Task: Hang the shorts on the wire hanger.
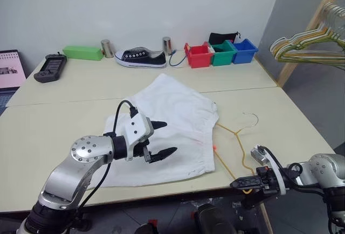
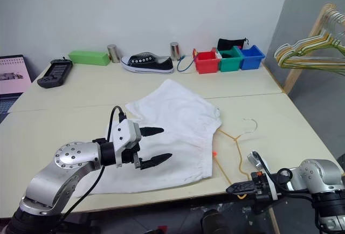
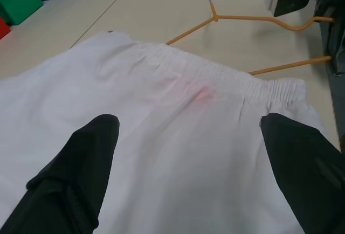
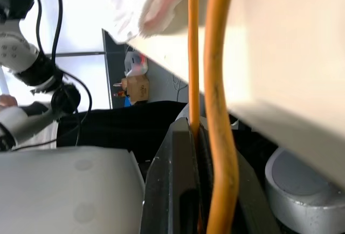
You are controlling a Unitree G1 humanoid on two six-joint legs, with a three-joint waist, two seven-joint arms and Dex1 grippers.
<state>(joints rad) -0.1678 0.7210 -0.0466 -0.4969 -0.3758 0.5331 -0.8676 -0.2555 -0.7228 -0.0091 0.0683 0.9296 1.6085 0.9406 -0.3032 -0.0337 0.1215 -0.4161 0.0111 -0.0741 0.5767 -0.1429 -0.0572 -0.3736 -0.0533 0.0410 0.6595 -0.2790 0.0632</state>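
The white shorts point(image 1: 172, 121) lie spread flat in the middle of the table, waistband towards the right, with a bit of orange hanger wire point(image 1: 214, 148) poking out at the waistband. My left gripper point(image 1: 168, 137) hovers open well above the shorts' front part, nothing between its fingers point(image 3: 81, 164). The yellow-gold wire hanger point(image 1: 237, 132) lies flat to the right of the waistband, its hook pointing away from me. At the table's front edge my right gripper point(image 1: 240, 183) is shut on the hanger's near corner; the wire point(image 4: 218, 83) runs between its fingers.
Along the far edge stand a green box point(image 1: 82, 53), two metal cans, a black shoe point(image 1: 141, 57) and red, green and blue bins point(image 1: 221, 53). A black device point(image 1: 50, 67) lies at far left. A bunch of hangers point(image 1: 310, 48) hangs on a wooden rack off the table's right.
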